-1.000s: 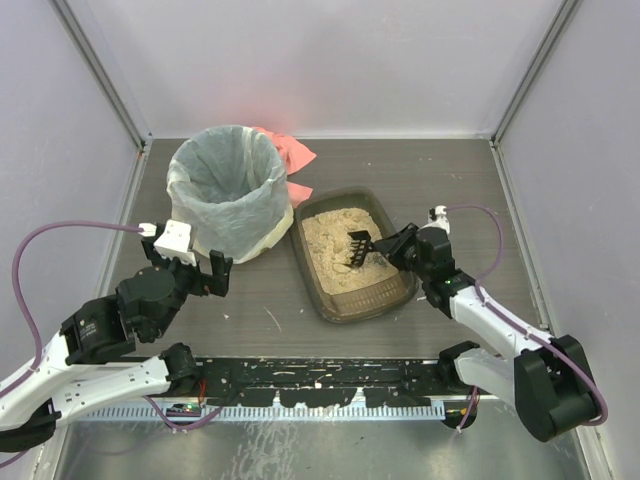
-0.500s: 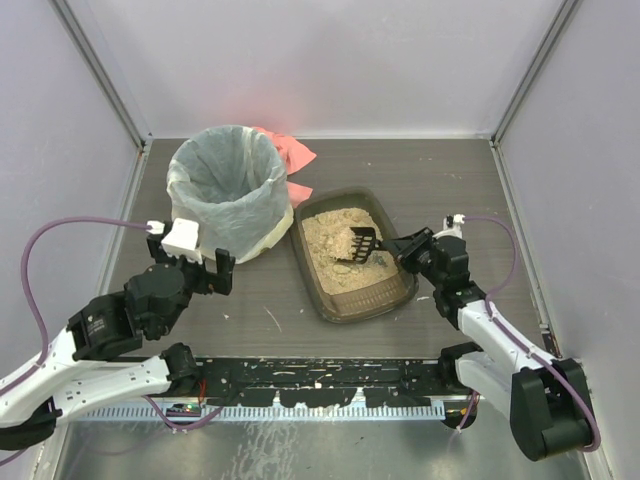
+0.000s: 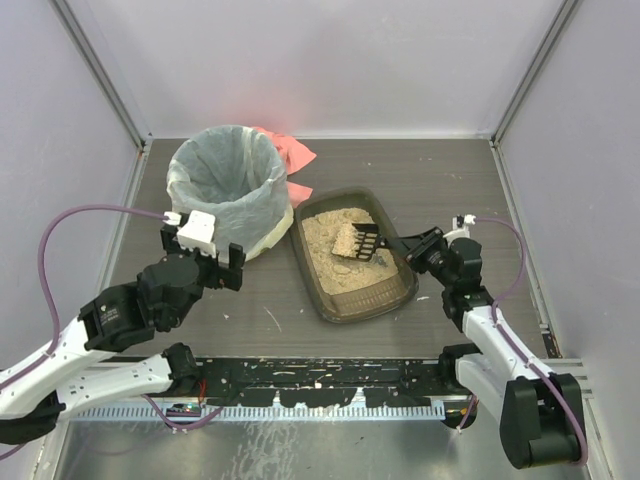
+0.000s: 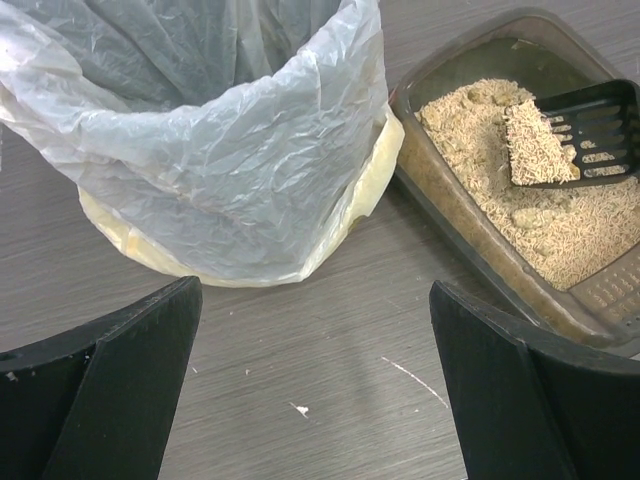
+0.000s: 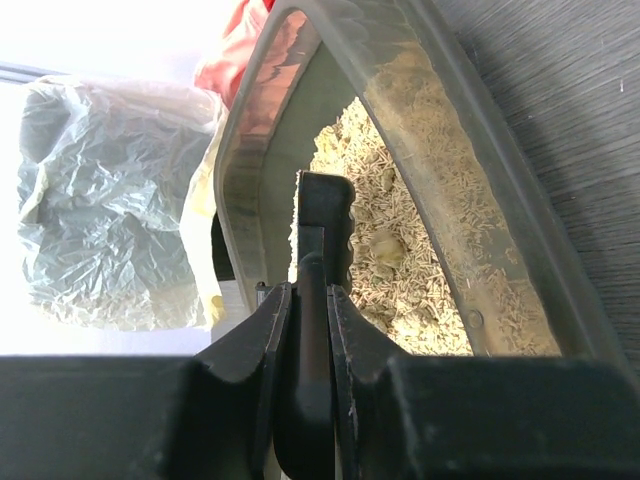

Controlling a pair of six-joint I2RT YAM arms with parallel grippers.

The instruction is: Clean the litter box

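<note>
1. Two arms are in your top view. Your right gripper sits at three o'clock of the litter box and is clamped on the handle of the black scoop.
2. Your right wrist view confirms it: both fingers press on the thin handle, and the scoop reaches out over the box rim.
3. The scoop's slotted head points toward nine o'clock above the tan litter and carries a small heap of it.
4. Your litter box lies near the middle of the dark table, its long side running roughly from eleven to five o'clock.
5. The white-lined bin stands just beside the box, at ten o'clock of it.
6. Your left gripper hangs at seven o'clock of the bin, jaws spread wide and holding nothing.
7. Between its fingers you see bare table, the bin and the box.
8. A red cloth lies at one o'clock of the bin.
</note>
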